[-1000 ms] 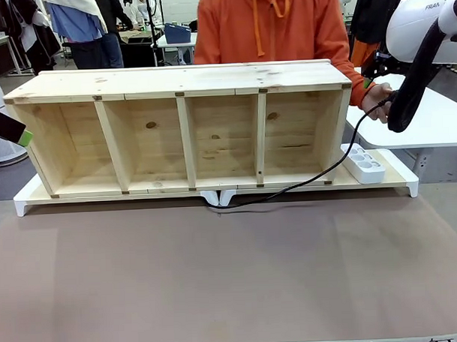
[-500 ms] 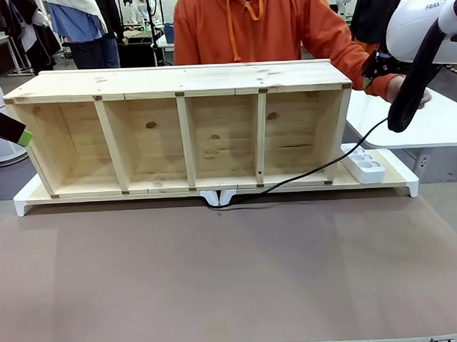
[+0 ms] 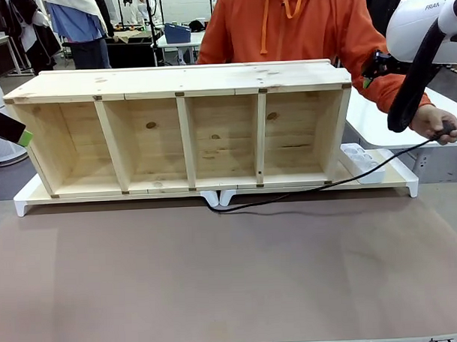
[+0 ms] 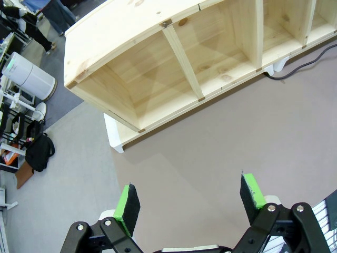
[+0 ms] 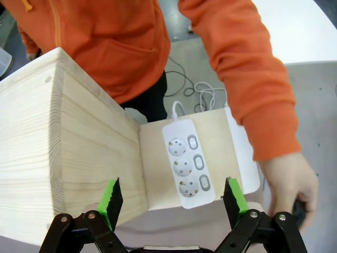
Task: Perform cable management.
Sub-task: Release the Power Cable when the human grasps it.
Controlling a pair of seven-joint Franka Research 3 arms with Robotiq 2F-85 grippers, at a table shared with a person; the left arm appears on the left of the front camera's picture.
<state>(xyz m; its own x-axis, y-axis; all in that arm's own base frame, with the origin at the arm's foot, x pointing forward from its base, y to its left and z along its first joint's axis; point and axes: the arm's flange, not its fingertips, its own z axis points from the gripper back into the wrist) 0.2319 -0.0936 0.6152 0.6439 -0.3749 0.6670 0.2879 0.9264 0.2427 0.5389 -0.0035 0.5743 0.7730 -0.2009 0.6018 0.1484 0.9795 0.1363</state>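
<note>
Nearest, the brown surface [image 3: 232, 276] lies bare in front of the shelf. The left tool [image 4: 189, 203] hangs above it with its jaws spread wide and nothing between the green pads; the shelf's end compartment is seen beyond it.

The cable [image 3: 304, 189] emerges at the white feet under the shelf's middle and runs rightward, just off the surface, rising across the power strip [image 3: 361, 160] to the person's hand [image 3: 437, 123], which is closed around the plug end (the plug itself is mostly hidden in the fist). From the left wrist, a short black stretch is visible by the shelf's foot [image 4: 295, 67].

Judged by look: the cord is thin, light, limp and glossy, so it would likely slide through a loose pinch and sag when lifted. A hold near the plug, or on the free span between shelf and strip, seems best.

The wooden shelf [image 3: 184, 81] has four open compartments, all empty. It sits on a pale wooden board with white feet [image 3: 403, 178] together with the strip, whose three sockets are unoccupied [image 5: 188, 162].

The right tool [image 5: 171, 203] hovers above the strip and the shelf's end, jaws fully apart, holding nothing.
</note>
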